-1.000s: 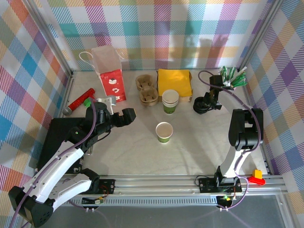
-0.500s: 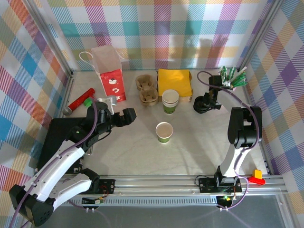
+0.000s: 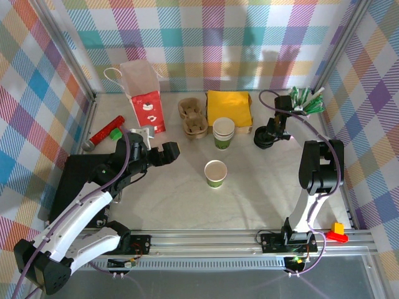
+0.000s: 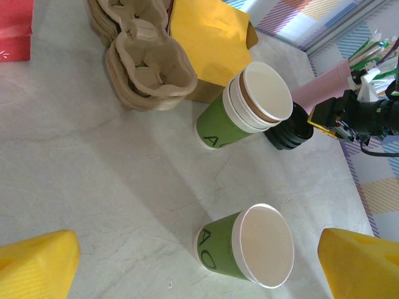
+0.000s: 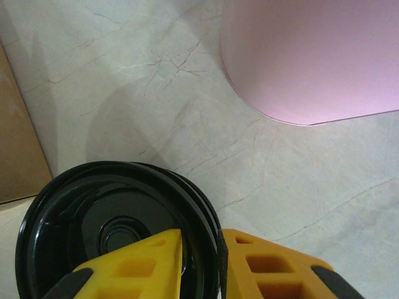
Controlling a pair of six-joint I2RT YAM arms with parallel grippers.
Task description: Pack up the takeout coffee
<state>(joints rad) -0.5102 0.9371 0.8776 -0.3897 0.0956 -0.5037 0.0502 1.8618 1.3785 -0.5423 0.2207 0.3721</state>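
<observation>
From above, we see the left gripper [image 3: 163, 151] with its jaws wide apart, holding nothing and hanging over the table [image 3: 156, 199]. The right gripper [image 3: 269, 134] is down on the black lids [image 3: 263, 140], near the pink holder [image 3: 305, 99]. The coffee cup [image 3: 215, 173] stands upright and without a lid in the middle of the table, to the right of the left gripper and apart from it, and well apart from the right gripper. Behind the coffee cup stand the stack of cups [image 3: 223, 132], the cup carriers [image 3: 193, 118], the yellow napkins [image 3: 229, 107] and the red bag [image 3: 144, 93].

In the left wrist view, the two yellow fingers [image 4: 37, 265] are at the lower corners. The coffee cup [image 4: 249, 249] stands between them but farther ahead, not touched.

In the right wrist view, the yellow fingers [image 5: 134, 261] are close together with the rim of the top lid between them, one inside and one outside. The pink holder [image 5: 312, 56] is just beyond.
</observation>
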